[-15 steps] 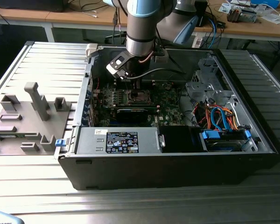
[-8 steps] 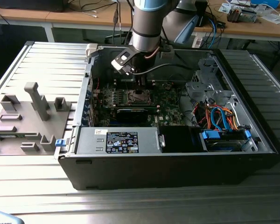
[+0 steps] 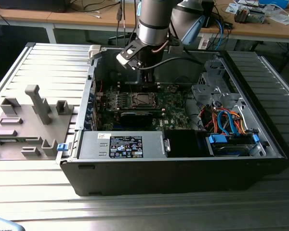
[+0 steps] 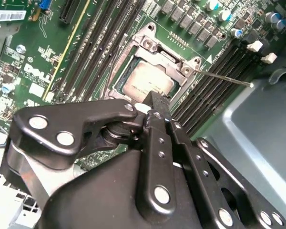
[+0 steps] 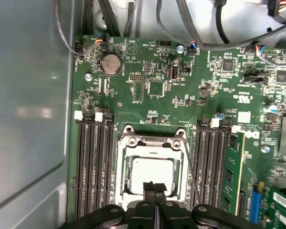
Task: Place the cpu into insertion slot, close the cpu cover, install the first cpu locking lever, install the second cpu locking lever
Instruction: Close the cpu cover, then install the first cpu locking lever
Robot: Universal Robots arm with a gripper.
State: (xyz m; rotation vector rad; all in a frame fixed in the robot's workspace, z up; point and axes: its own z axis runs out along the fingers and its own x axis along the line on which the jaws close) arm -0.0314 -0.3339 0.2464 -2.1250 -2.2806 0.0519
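A robot arm reaches down into an open computer case, its gripper poised right over the insertion slot on the green motherboard. The jaws are clenched, the two black fingertips pressed flat against each other with nothing between them, and in both wrist views they overlap one edge of the slot. The cpu lies seated inside the slot, its dull silver-grey top facing up and square to the socket. The cpu cover, a silvery frame with a large window, appears to lie down around the chip, its hinged bar along the side of the slot farthest from the fingertips. A thin wire locking lever runs out from one corner of the slot and slants across the long black memory slots just beside it. More memory slots flank the slot's opposite side, and a round coin battery sits well beyond the hinged bar.
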